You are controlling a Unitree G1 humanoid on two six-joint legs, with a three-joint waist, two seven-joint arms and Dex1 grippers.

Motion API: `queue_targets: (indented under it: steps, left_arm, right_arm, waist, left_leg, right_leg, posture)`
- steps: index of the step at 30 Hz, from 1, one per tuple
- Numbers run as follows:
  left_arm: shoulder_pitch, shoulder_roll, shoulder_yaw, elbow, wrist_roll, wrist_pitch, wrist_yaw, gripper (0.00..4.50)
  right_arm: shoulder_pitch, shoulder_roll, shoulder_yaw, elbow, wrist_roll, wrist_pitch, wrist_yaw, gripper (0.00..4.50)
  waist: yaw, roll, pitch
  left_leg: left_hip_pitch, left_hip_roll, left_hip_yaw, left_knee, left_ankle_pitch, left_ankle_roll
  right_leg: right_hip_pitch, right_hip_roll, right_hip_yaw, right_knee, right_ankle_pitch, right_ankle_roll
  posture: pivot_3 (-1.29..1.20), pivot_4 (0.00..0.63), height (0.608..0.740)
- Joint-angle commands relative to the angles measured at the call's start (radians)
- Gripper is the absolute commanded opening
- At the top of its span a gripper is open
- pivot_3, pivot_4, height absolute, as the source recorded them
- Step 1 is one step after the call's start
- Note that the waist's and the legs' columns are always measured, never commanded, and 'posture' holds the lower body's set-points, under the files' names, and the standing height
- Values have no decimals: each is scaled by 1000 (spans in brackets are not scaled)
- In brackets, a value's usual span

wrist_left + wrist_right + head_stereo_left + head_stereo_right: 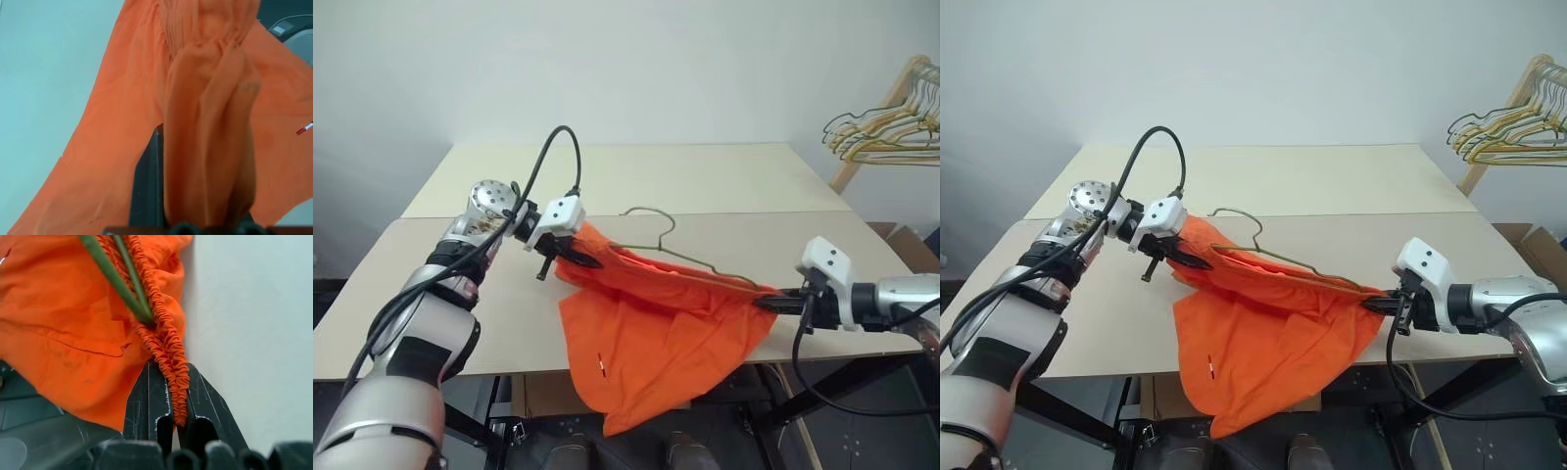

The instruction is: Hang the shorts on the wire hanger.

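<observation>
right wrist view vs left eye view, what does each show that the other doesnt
Right wrist view: the right gripper's fingers pinching the gathered elastic waistband, with the wire hanger's corner at it. Left eye view: the left gripper shut on the shorts' other end, the hanger's hook, the table, the gold hangers. Both: orange shorts, hanger.

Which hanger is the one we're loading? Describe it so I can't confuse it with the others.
Above the beige table, between the two grippers, the orange shorts are stretched. The wire hanger pokes its hook out of their waistband: single, dull grey-olive, unlike the gold-yellow hangers by the wall.
</observation>
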Motion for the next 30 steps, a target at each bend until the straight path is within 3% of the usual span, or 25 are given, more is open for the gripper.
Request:
queue_targets:
  steps: [1,5,9,13,14,16,20,25,30]
  left_arm:
    - [-44,45,47,75,112,29,35,0]
    - [-40,40,57,92,178,16,43,0]
    - [-29,28,50,93,233,-13,18,0]
    - [-34,-30,68,95,268,-6,55,0]
    - [-35,-41,73,98,279,-13,60,0]
    - [-41,-59,85,105,297,-15,64,0]
    - [-64,-85,131,130,307,10,64,0]
    - [-69,-89,161,146,335,2,64,0]
    - [-74,-93,182,153,354,2,58,0]
  right_arm:
    - [24,-69,-77,54,-52,-8,5,72]
    - [31,-81,-97,31,-45,-41,19,72]
    - [-49,-79,-89,-52,13,-3,22,72]
    - [-189,-30,-1,-168,60,99,-27,72]
    - [-220,-17,25,-190,68,126,-37,670]
    - [-258,-4,63,-223,74,168,-51,1209]
    - [-262,-5,84,-249,67,208,-64,2741]
    - [-267,-22,-12,-235,88,220,-73,4481]
    - [-396,65,17,-270,147,288,-142,4481]
  waist:
    - [1,0,0]
    - [1,0,0]
    - [-7,0,0]
    - [-6,1,0]
    - [-6,1,0]
    - [-5,1,0]
    - [1,1,0]
    - [0,1,0]
    - [-8,1,0]
  left_leg:
    - [0,0,0,0,0,0]
    - [0,0,0,0,0,0]
    - [1,0,0,0,0,0]
    - [1,1,0,-1,0,0]
    - [1,1,0,-1,0,0]
    - [0,1,0,-1,0,0]
    - [-2,0,0,-1,0,0]
    - [-4,0,1,0,0,0]
    - [-3,1,0,0,0,0]
  right_leg:
    - [0,0,0,0,0,0]
    - [0,0,0,0,0,0]
    - [0,0,0,0,0,0]
    - [-1,1,0,0,0,0]
    - [0,1,0,0,0,0]
    - [-1,0,0,0,0,0]
    - [-1,-1,0,-1,0,0]
    - [-3,-1,0,-2,4,-3]
    - [-3,0,-1,-1,4,-2]
  posture:
    - [-3,0,740]
    - [-9,0,740]
    - [-20,0,740]
    - [-31,0,740]
    - [-34,0,740]
    - [-36,0,740]
    - [-40,0,740]
    - [-37,0,740]
    - [-38,0,740]
